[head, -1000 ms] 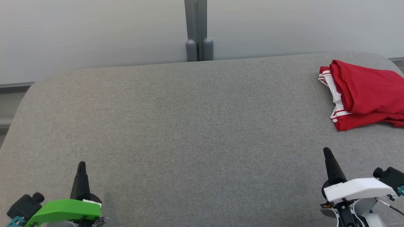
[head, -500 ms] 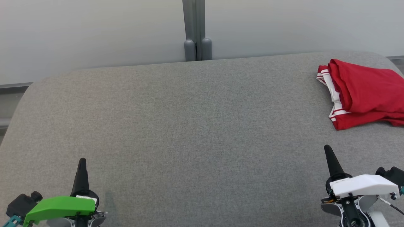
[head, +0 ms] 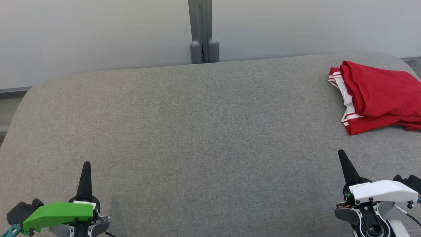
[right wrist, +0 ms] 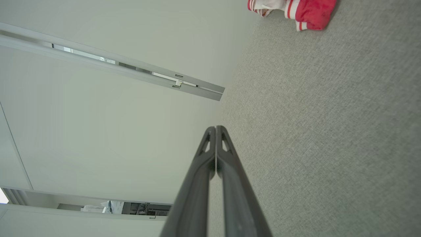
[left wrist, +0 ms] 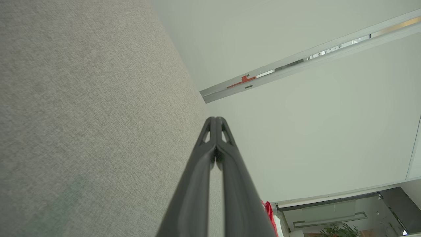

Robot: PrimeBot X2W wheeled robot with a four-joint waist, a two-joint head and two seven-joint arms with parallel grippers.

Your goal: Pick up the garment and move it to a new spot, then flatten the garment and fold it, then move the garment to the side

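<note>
Grey cloth surface [head: 197,131]: wide, bare across its middle.

Red garment [head: 378,95]: it lay bundled in loose folds at the far right corner, with its white-striped hems turned toward the centre. You could expect it to be light and limp and to grip easily. Pinch a hem corner or the top fold, because it would likely sag and unfold when lifted. The head view gave you the layered folds from above. The right wrist view gave the striped hem low and end-on. The left wrist view gave a red sliver beside its finger.

Right gripper [head: 343,161]: clenched on nothing, near your edge, the closer of the two to the garment.

Left gripper [head: 85,171]: clenched on nothing, well apart from the garment.
</note>
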